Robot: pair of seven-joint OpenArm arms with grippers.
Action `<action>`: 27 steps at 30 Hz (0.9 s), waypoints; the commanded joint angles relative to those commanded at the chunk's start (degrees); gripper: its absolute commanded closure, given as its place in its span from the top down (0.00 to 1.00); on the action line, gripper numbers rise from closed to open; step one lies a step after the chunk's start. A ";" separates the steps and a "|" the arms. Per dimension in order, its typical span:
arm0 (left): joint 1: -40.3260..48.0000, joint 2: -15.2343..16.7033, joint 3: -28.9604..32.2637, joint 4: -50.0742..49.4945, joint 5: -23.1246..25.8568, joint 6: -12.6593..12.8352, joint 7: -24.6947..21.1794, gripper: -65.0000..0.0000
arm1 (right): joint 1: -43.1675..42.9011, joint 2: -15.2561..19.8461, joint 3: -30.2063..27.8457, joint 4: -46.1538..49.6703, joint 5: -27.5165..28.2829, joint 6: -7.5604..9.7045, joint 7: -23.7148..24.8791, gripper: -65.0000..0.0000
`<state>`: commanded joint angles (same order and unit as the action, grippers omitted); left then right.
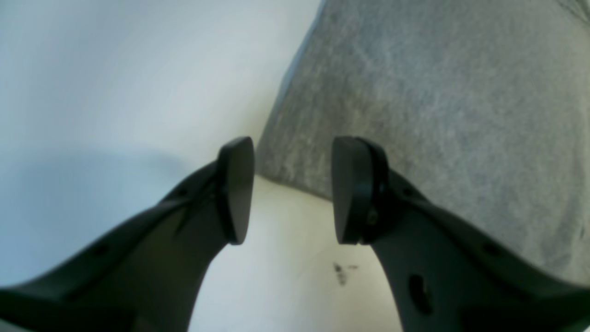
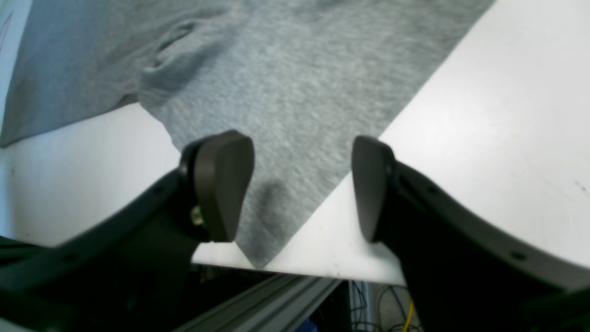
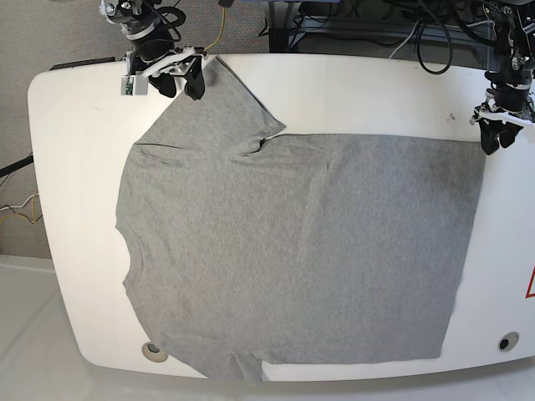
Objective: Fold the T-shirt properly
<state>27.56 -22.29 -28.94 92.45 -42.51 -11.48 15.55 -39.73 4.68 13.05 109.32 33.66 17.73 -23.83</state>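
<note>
White bench with rounded corners, seen from above in the base view; carries the T-shirt, heather-grey, plain side up, spread flat across most of the top; hem edge toward the bench's right side, collar side toward the left edge, one sleeve reaching to the far left corner, the other lying at the near edge. Right gripper positioned at the far left corner, over the tip of that sleeve; jaws apart, nothing clamped; in the right wrist view, sleeve tip lying flat between the two pads at the bench edge, contact with the pads not discernible. Left gripper positioned at the far right corner, just beside the hem corner; jaws apart, nothing held; in the left wrist view, hem corner between the pads, flat on the bench. Small dark mark on the bench surface near the left gripper.
</note>
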 joint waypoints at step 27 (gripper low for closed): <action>-0.06 0.84 -1.73 -2.22 -0.53 0.19 0.59 0.41 | 1.93 0.16 -3.47 -2.47 -0.27 0.17 -0.95 0.55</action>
<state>27.51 -21.45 -30.67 90.22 -43.04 -11.29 16.14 -37.80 4.84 9.58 106.85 33.39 17.89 -24.77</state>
